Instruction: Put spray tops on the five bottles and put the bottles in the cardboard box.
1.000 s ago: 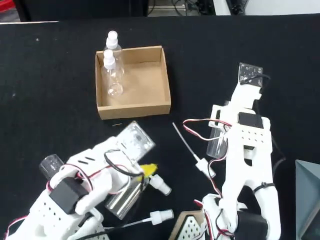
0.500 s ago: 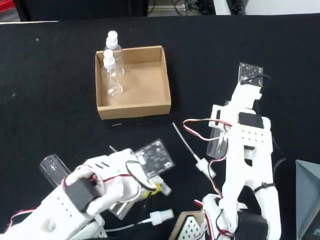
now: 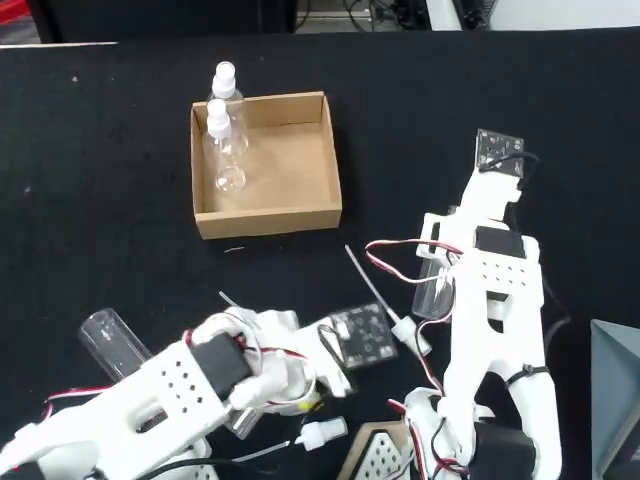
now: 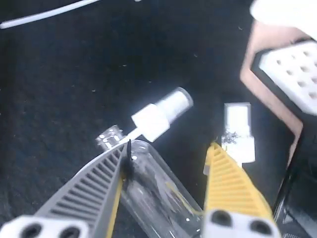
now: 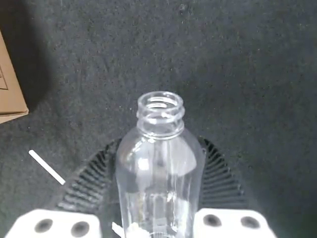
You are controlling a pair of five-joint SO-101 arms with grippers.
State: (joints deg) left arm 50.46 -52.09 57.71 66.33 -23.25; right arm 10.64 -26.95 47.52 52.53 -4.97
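Observation:
The cardboard box [image 3: 300,170] holds two capped bottles [image 3: 222,150], both standing at its left side. My right gripper [image 3: 437,272] [image 5: 161,148] is shut on an uncapped clear bottle [image 5: 159,163] held upright, right of the box. My left gripper [image 3: 308,385] [image 4: 169,147] stands open low over the table, astride a lying uncapped bottle [image 4: 153,196] that rests against the grey finger [image 4: 99,183]. A spray top [image 4: 161,114] lies just past that bottle's neck. Another spray top [image 4: 237,131] [image 3: 322,434] lies nearby.
A third uncapped bottle [image 3: 110,340] lies at the left beside my left arm. One more spray top [image 3: 405,326] with a long dip tube lies between the arms. A grey bin [image 3: 615,400] stands at the right edge, and a perforated base plate [image 3: 375,455] sits at the front.
My left arm has swung to the right and lowered, bringing its open gripper around the lying bottle near the spray tops. The right arm and its bottle have not moved.

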